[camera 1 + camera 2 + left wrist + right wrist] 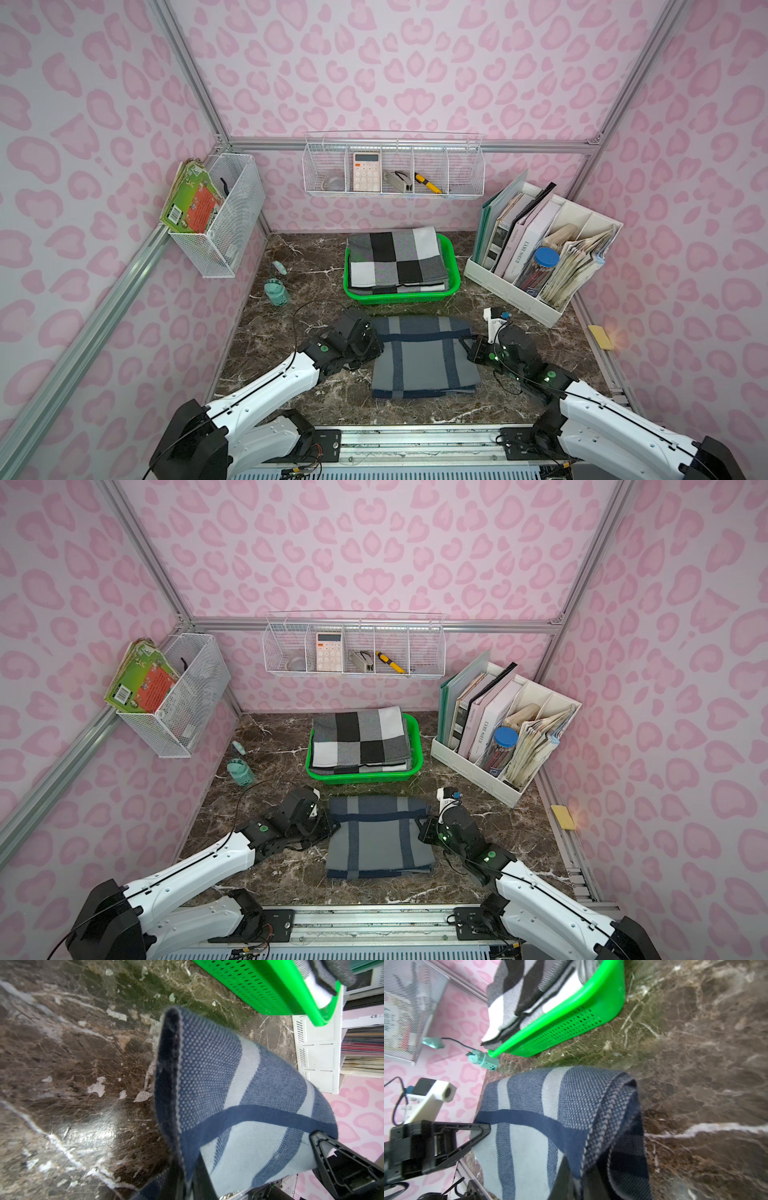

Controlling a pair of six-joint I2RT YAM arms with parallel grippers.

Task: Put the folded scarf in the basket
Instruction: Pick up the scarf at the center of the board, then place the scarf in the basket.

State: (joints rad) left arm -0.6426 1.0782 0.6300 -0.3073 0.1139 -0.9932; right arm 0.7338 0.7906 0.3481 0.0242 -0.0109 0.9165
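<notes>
Scarf (424, 361) in left gripper (376, 347) and right gripper (467, 345)

Pink leopard-print walls (415, 62) enclose a brown marble tabletop (316, 257), edged by aluminium rails (266, 145).

Both our arms stretched forward, low, wrists turned inward. Our left gripper (375, 344) pinches scarf (424, 361) left edge; our right gripper (468, 347) pinches right edge, jaws closed.
</notes>
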